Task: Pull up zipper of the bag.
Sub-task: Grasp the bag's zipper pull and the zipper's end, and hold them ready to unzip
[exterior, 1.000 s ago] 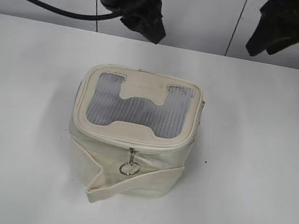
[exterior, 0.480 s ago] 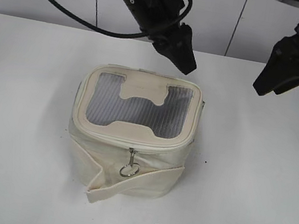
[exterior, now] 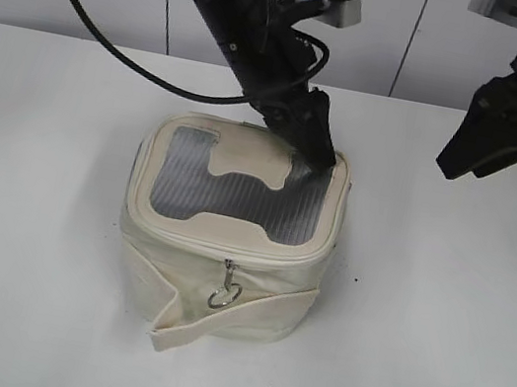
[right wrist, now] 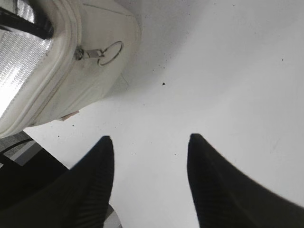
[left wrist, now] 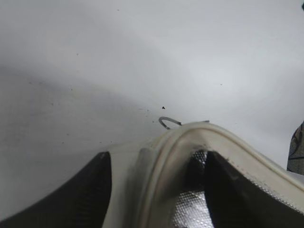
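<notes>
White table (exterior: 25,212) carries the bag (exterior: 224,278) near its middle, upright, mesh window (exterior: 239,190) facing up. The loose strap (exterior: 216,321) wraps across the near face, its free end sticking out at the near left corner. Left arm (exterior: 241,10) reaches in from the far left and slants down to the bag's far right top corner. Left gripper (exterior: 314,151) sits at that corner; in the left wrist view its two dark fingers (left wrist: 90,190) are spread apart, straddling the raised lid rim, one outside the rim and one over the mesh; whether they press on the fabric cannot be told. Right gripper (exterior: 466,155) hangs in the air to the right of the bag, well apart from it, holding nothing; the right wrist view shows its fingers (right wrist: 95,175) spread wide over bare table. The zipper (exterior: 228,253) runs round the lid rim. One slider with ring pull (exterior: 224,294) hangs at the middle of the near face; a second ring pull (right wrist: 110,53) hangs at the bag's right side.
</notes>
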